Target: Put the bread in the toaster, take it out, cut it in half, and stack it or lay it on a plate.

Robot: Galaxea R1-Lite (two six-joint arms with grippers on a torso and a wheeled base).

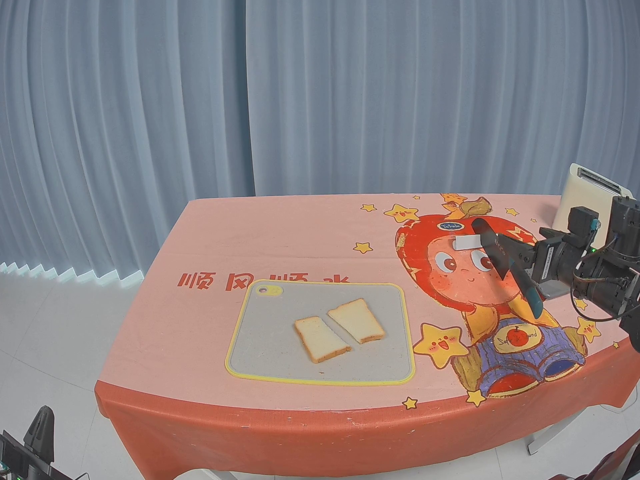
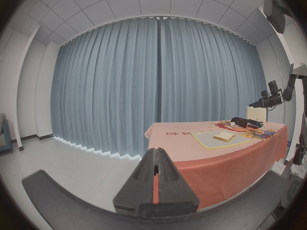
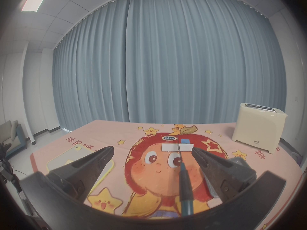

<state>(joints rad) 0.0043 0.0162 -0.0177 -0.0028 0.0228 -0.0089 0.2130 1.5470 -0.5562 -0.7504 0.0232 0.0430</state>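
Note:
Two bread halves [image 1: 321, 339] [image 1: 357, 320] lie side by side on the grey, yellow-rimmed cutting board [image 1: 267, 341], also seen from afar as bread [image 2: 225, 135] on the board [image 2: 204, 139]. The cream toaster [image 1: 590, 195] [image 3: 259, 126] stands at the table's far right corner. A knife [image 3: 185, 182] with a teal handle [image 1: 531, 293] and black blade lies on the cloth right of the board. My right gripper [image 3: 152, 150] [image 1: 527, 261] hovers open above the knife, one finger on each side, not touching it. My left gripper [image 2: 155, 176] is shut on nothing, low and off the table's left side.
A dark elongated object [image 1: 491, 247] lies on the cloth next to the knife. The table has an orange cartoon-print cloth [image 1: 220, 248] with bare room left of and behind the board. A blue curtain hangs behind the table.

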